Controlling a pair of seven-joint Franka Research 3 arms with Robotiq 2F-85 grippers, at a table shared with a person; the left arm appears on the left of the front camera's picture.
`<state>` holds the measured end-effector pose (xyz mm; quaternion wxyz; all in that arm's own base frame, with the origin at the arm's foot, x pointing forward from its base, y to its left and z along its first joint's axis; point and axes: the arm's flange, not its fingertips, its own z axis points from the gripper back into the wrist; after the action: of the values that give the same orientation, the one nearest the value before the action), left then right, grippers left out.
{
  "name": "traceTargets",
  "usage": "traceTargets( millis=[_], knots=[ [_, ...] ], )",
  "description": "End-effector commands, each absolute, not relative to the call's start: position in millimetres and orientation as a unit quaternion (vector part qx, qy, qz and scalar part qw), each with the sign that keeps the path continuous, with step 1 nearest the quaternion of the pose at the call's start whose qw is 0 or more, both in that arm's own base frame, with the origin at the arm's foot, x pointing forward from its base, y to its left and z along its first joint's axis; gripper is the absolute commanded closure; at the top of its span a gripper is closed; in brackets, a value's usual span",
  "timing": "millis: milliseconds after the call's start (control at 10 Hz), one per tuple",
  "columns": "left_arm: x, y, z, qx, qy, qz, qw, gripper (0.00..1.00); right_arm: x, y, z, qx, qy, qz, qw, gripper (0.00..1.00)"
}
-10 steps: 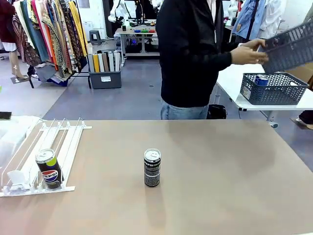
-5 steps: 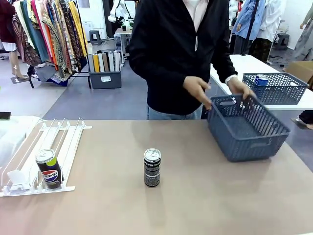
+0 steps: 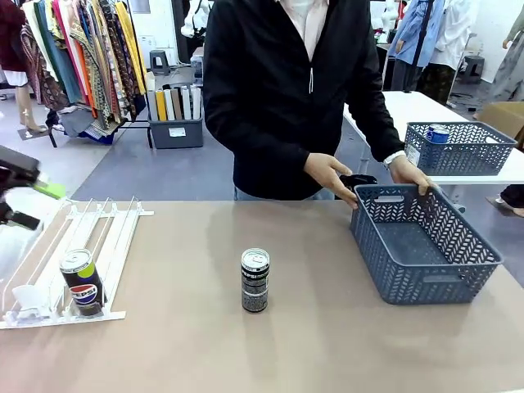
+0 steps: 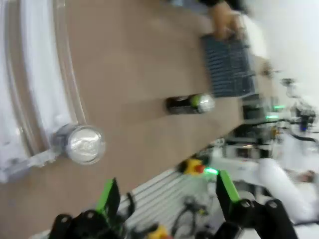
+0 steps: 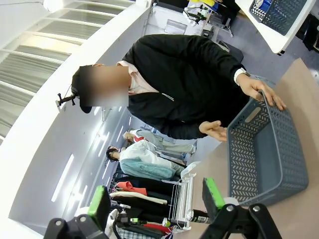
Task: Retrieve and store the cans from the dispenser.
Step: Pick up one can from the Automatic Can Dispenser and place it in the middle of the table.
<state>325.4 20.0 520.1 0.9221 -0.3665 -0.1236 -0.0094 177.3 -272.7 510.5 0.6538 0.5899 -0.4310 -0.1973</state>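
Front view: across my brown table [image 3: 327, 352], a person [image 3: 278, 90] grips a blue basket [image 3: 426, 288] at right. The white dispenser [image 3: 106, 225] at left holds a Pepsi can [image 3: 81, 282] at its low end. A dark can [image 3: 255, 281] stands mid-table. My left gripper [image 4: 167, 191] and right gripper [image 5: 155, 196] have fingers spread, empty.

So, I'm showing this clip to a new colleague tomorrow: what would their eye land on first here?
Probably the person across the table, with both hands at the far rim of a blue-grey mesh basket on the table's right side. Next come the dark patterned can standing alone mid-table and the Pepsi can upright at the low end of the white dispenser on the left.
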Motion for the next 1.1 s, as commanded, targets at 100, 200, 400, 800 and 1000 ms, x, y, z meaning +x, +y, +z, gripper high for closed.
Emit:
traceTargets(
  millis=[100, 200, 400, 800, 1000],
  knots=[
    [334.2, -15.2, 506.4, -0.086, 0.054, -0.009, 0.995, 0.0, 181.2, -273.1, 513.0, 0.591, -0.447, -0.188, 0.645, 0.0],
    [339.1, -24.0, 503.6, -0.018, 0.039, 0.038, 0.998, 0.0, 181.2, -273.1, 513.0, 0.591, -0.447, -0.188, 0.645, 0.0],
    [354.4, -43.9, 507.0, 0.006, -0.039, 0.023, 0.999, 0.0, 181.2, -273.1, 513.0, 0.591, -0.447, -0.188, 0.645, 0.0],
    [342.9, -38.3, 498.7, -0.03, -0.027, 0.024, 0.999, 0.0, 181.2, -273.1, 513.0, 0.591, -0.447, -0.188, 0.645, 0.0],
    [353.5, -57.7, 478.5, -0.017, -0.022, -0.037, 0.999, 0.0, 181.2, -273.1, 513.0, 0.591, -0.447, -0.188, 0.645, 0.0]
  ],
)
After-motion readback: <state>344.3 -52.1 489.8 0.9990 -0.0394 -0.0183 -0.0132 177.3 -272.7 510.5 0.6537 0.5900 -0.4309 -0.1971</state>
